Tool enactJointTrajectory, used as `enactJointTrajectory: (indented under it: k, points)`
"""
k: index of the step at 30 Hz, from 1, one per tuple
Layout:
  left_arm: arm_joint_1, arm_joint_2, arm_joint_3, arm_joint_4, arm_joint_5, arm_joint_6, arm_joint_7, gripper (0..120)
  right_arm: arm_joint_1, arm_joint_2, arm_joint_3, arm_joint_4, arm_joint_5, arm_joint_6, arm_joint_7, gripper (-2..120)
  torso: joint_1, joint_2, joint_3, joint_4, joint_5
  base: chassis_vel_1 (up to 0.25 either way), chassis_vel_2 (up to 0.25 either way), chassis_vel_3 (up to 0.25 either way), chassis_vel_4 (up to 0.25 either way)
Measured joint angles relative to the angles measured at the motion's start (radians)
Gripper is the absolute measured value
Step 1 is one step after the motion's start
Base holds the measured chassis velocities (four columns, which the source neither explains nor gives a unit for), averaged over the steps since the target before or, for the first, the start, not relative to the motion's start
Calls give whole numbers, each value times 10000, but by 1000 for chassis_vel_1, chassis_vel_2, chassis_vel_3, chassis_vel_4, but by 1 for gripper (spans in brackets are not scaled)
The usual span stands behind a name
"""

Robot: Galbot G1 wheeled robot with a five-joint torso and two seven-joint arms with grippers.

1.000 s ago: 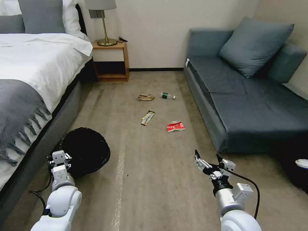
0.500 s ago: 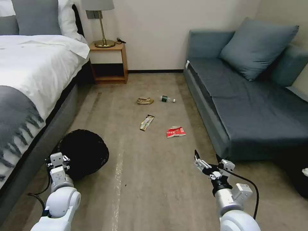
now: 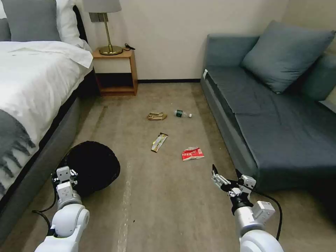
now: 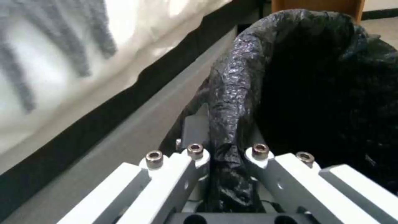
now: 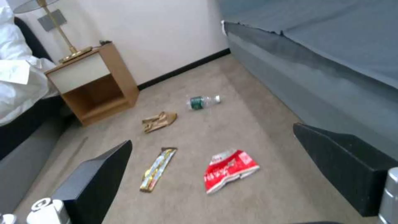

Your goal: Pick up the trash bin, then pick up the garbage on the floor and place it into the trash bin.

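Observation:
The trash bin (image 3: pixel 92 164), lined with a black bag, hangs at my lower left beside the bed. My left gripper (image 3: pixel 66 174) is shut on its rim; the left wrist view shows the fingers (image 4: pixel 195 154) clamping the crinkled liner of the trash bin (image 4: pixel 315 93). My right gripper (image 3: pixel 226 172) is open and holds nothing, well above the carpet. The garbage lies ahead of it: a red-and-white packet (image 3: pixel 192 153) (image 5: pixel 229 170) nearest, a yellow-green wrapper (image 3: pixel 159 142) (image 5: pixel 158 168), then a tan paper bag (image 3: pixel 156 116) (image 5: pixel 159 121) and a small bottle (image 3: pixel 182 113) (image 5: pixel 203 101).
A bed (image 3: pixel 31 87) runs along the left. A grey-blue sofa (image 3: pixel 280 115) with a cushion lines the right. A wooden nightstand (image 3: pixel 113 71) with a lamp stands against the far wall. Carpet forms a lane between bed and sofa.
The whole head view has shifted: the camera has moved forward, so the litter sits lower and closer. Both arms keep their poses, the left still gripping the bin.

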Motion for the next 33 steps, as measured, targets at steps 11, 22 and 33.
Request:
enactJointTrajectory:
  k: [11,22,33]
  points:
    - [-26,-39,78,26,27,-28,1,4,22,19,-64,-128,-135,41,-1,100,0,0,0,0,1,-155,149,155,-143]
    - [6,-115,96,68,40,-73,-2,4,74,1,-73,-197,-151,41,9,100,0,0,0,-3,1,-148,146,147,-154]
    - [69,-133,64,76,39,-139,-6,4,6,53,-106,-188,-282,40,13,100,0,0,0,-3,-2,-130,132,135,-134]
